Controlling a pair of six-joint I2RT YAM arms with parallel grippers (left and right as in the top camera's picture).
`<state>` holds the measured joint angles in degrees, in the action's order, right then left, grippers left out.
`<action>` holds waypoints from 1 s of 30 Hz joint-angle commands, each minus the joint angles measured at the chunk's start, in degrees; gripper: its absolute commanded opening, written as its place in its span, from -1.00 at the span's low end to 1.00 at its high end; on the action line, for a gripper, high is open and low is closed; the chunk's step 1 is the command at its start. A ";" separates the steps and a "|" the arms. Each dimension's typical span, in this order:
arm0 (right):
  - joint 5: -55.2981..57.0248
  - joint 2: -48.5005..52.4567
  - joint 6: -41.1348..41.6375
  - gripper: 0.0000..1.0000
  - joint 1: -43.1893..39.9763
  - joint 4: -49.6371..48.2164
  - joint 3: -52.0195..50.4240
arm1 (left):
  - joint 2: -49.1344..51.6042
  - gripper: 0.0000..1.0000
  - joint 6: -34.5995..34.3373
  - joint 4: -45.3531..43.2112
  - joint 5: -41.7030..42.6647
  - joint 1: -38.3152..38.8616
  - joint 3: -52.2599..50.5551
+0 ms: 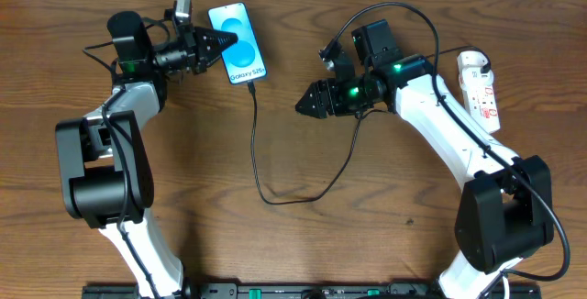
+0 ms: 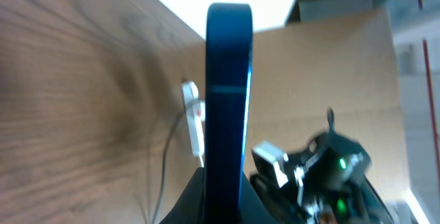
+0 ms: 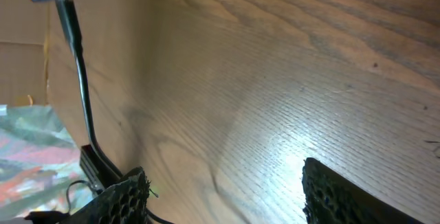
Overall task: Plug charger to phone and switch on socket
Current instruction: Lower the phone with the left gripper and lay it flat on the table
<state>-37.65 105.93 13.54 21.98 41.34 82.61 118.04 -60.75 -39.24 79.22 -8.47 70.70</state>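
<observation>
Left jaws pinch the phone, its screen reading "Galaxy S25+".

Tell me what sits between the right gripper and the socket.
No loose object but a black cable. The right gripper points away from the socket; only its own arm and the cable lie between them.

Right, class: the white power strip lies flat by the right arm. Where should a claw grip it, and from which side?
Best to grip the socket across its narrow width, about mid-length, coming down from above with the open right claw. It lies flat, long and slim, so its two long sides are the only easy parallel faces.
</observation>
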 commanded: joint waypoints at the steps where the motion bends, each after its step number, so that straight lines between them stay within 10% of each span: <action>1: 1.36 0.15 -1.01 0.36 0.24 0.24 0.42 | -0.44 -0.86 3.43 2.75 -6.82 -0.24 0.76; 21: 3.98 0.15 -1.01 0.38 0.31 1.14 0.39 | -0.44 -0.85 45.62 53.68 -28.39 -0.07 0.76; 30: 7.91 0.15 -0.98 0.40 2.54 1.33 0.39 | -0.39 -0.86 52.48 61.05 -33.42 0.20 0.76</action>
<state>-31.70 105.93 13.15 23.27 42.52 82.61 118.08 -13.67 20.27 49.98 -8.45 70.74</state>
